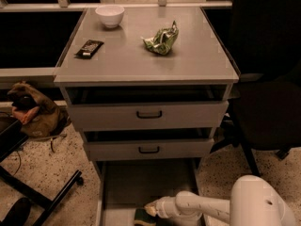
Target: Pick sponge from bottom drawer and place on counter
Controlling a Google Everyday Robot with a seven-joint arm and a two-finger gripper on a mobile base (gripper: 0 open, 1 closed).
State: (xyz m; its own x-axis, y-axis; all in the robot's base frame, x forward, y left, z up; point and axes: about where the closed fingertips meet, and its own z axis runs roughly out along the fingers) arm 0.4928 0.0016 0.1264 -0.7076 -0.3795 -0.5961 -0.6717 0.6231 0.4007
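Note:
The bottom drawer (141, 182) is pulled out under the cabinet, its flat grey floor showing. The sponge (142, 216), dark green with a yellowish edge, lies at the drawer's front, at the bottom edge of the view. My gripper (151, 210) reaches in from the right on a white arm, its tip right at the sponge. The counter (141, 55) is the light grey cabinet top above.
On the counter are a white bowl (110, 15), a black wrapped bar (89, 48) and a crumpled green snack bag (162, 39). Two upper drawers with black handles (149, 114) are slightly open. A dark chair (268, 102) stands right; a brown bag (33, 112) and black chair base (42, 197) left.

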